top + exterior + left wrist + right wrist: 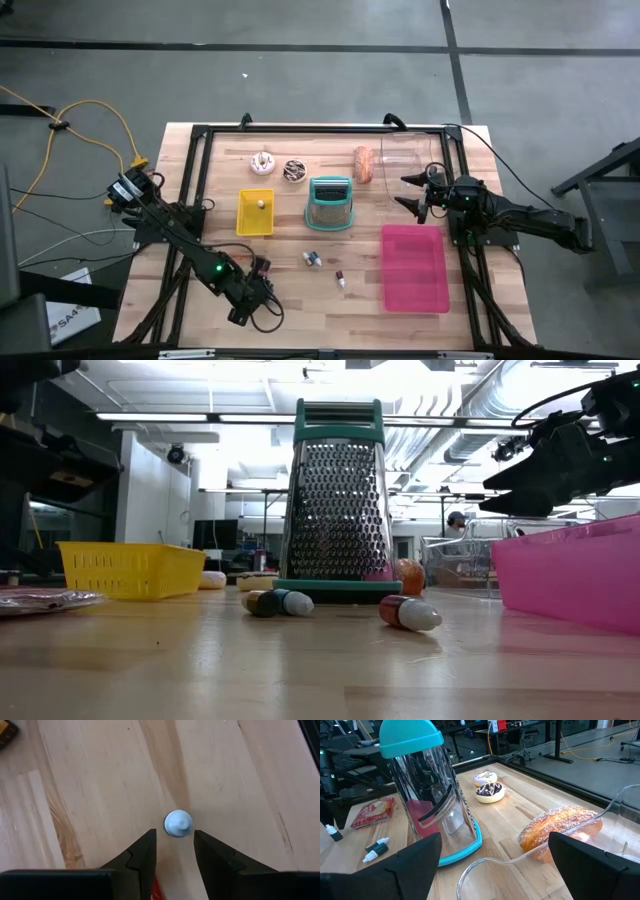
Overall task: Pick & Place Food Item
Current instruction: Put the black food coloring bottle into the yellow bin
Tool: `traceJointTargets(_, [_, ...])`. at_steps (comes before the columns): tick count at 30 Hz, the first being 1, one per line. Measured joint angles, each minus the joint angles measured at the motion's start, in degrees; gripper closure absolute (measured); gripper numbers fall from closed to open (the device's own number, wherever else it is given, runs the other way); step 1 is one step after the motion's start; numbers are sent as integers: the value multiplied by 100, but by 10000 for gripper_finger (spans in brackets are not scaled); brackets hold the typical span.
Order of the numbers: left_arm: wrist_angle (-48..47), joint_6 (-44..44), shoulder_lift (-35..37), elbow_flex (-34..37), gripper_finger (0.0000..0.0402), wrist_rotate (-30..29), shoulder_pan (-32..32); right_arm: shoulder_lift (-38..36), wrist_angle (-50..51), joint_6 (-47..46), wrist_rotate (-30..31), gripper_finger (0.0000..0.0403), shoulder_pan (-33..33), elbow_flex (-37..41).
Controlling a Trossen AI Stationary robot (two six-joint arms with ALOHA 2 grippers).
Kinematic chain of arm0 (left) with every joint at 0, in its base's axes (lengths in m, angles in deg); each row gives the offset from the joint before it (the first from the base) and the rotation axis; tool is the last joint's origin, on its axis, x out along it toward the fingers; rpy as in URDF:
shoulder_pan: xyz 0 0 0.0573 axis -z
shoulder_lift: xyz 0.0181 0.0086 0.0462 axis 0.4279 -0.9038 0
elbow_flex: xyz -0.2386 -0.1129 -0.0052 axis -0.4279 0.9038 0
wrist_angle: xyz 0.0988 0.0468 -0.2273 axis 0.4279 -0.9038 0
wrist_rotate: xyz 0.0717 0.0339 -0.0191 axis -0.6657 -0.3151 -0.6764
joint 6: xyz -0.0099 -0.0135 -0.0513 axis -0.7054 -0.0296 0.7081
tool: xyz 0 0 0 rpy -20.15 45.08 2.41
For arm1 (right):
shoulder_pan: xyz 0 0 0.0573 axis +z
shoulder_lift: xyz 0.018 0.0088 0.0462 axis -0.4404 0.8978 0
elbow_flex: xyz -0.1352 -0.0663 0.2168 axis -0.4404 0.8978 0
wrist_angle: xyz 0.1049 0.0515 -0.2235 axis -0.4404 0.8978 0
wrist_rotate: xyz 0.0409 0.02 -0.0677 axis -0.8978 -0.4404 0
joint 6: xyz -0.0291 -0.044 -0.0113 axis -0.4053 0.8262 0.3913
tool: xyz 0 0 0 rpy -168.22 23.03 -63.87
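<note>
In the left wrist view a small round white item [178,823] with a nub on top sits on the wooden table. My left gripper [175,837] is over the table's near left part [256,293], pointing steeply down. It is open, with one fingertip on each side of the white item and a sliver of table showing between each tip and it. My right gripper [408,192] waits open at the far right, level above the table. Ahead of it lie a sugared bread roll [560,827] and two donuts [489,785].
A teal-handled grater [330,203] stands mid-table, a yellow basket [255,213] to its left and a pink tray [414,267] at the near right. A clear container [410,155] lies by the roll. Small bottles [313,259] [341,280] and a red packet [262,266] lie near the left gripper.
</note>
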Motion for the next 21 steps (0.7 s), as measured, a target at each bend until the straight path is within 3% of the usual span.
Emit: traceJointTargets(21, [392,-202,-126,2,275,74,0,0,0,0,0,46,0,2])
